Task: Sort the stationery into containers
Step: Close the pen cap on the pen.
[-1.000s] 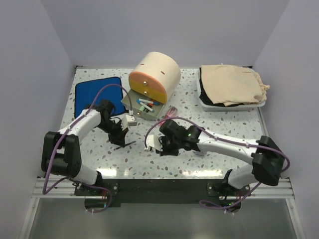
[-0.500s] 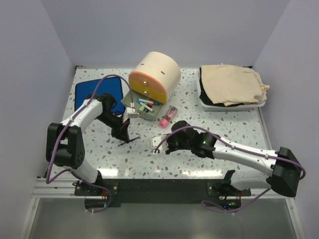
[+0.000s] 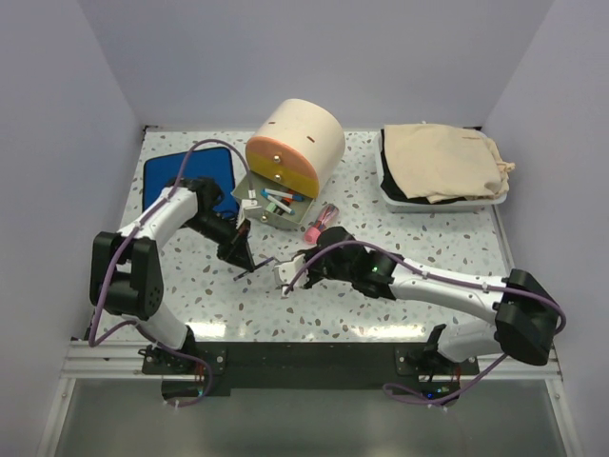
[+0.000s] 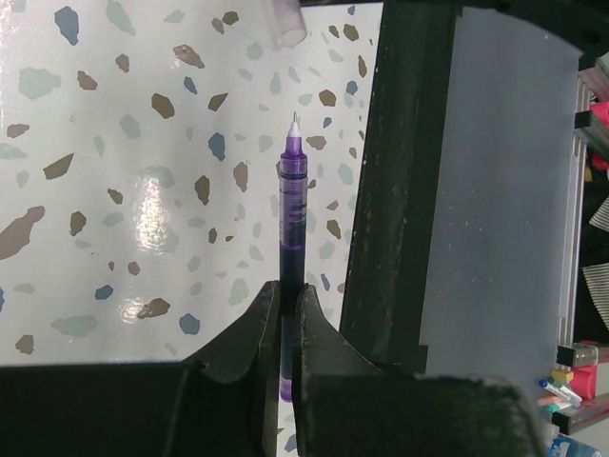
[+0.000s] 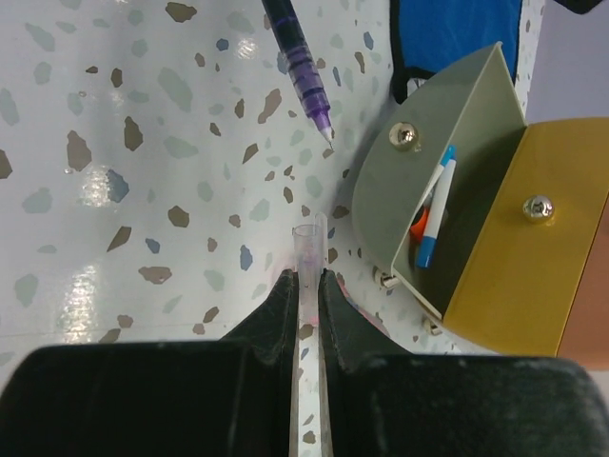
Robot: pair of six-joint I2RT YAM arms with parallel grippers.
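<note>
While the beige cabinet (image 3: pixel 303 133) is standing at the back, its grey drawer (image 5: pixel 385 205) hanging open, left gripper (image 4: pixel 283 309) is pinching a purple pen (image 4: pixel 292 205), tip outward. Right gripper (image 5: pixel 307 286) is clamping a clear cap (image 5: pixel 308 246), mouth facing that tip, just apart.

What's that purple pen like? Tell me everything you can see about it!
The purple pen is thin, with a see-through purple barrel that looks like plastic, darker inside lower down, and a fine pale tip. It has no cap on. The left gripper pinches it around the middle, so it sticks straight out over the speckled table. Its tip points toward a clear tube held by the right gripper, without touching it.
</note>
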